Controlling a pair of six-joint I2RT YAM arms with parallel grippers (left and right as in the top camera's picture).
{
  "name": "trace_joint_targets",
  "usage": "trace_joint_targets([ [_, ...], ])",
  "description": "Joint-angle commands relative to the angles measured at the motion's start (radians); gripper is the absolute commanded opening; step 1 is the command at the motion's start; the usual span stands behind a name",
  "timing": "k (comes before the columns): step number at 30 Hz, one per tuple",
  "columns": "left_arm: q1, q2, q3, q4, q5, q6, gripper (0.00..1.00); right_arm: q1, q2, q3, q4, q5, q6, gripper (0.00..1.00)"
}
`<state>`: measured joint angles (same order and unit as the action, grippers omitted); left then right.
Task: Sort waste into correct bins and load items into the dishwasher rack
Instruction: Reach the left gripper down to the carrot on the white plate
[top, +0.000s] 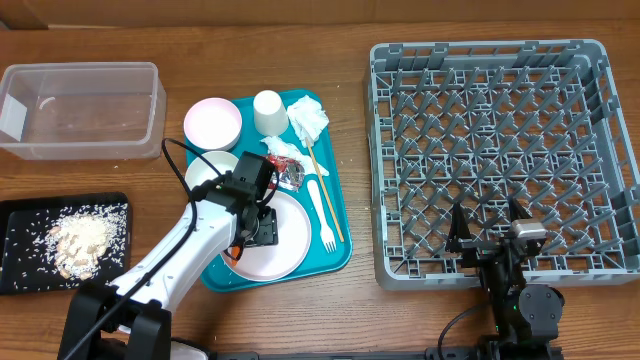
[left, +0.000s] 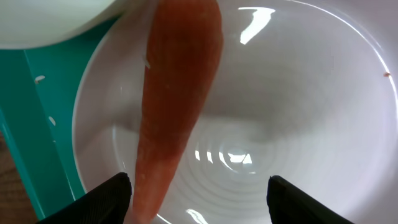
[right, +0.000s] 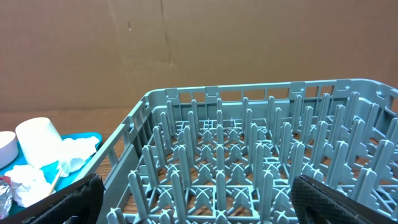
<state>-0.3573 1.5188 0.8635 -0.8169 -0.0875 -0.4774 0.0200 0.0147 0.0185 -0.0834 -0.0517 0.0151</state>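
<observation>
An orange carrot lies on the round white plate. My left gripper is open just above the plate, with the carrot's tip beside its left finger. In the overhead view the left gripper hovers over the plate on the teal tray. My right gripper is open and empty at the front edge of the grey dishwasher rack. The rack fills the right wrist view beyond the right gripper.
On the teal tray are two white bowls, a cup, a crumpled napkin, a foil wrapper, a fork and chopsticks. A clear tub stands far left. A black tray holds rice and pasta.
</observation>
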Motion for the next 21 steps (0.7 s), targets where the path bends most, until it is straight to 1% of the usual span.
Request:
trace_joint_targets([
  [1,0.005,-0.008,-0.039,0.034,-0.075,-0.017,0.73,-0.005,-0.012,-0.010,0.003,0.006,0.005,1.00],
  [6,0.004,-0.008,-0.062,0.081,-0.077,-0.016,0.73,-0.005,-0.012,-0.010,0.003,0.006,0.005,1.00],
  [12,0.004,-0.008,-0.087,0.153,-0.068,0.026,0.73,-0.005,-0.012,-0.010,0.003,0.006,0.005,1.00],
  [21,0.005,0.000,-0.096,0.209,-0.077,0.055,0.73,-0.005,-0.012,-0.010,0.003,0.006,0.005,1.00],
])
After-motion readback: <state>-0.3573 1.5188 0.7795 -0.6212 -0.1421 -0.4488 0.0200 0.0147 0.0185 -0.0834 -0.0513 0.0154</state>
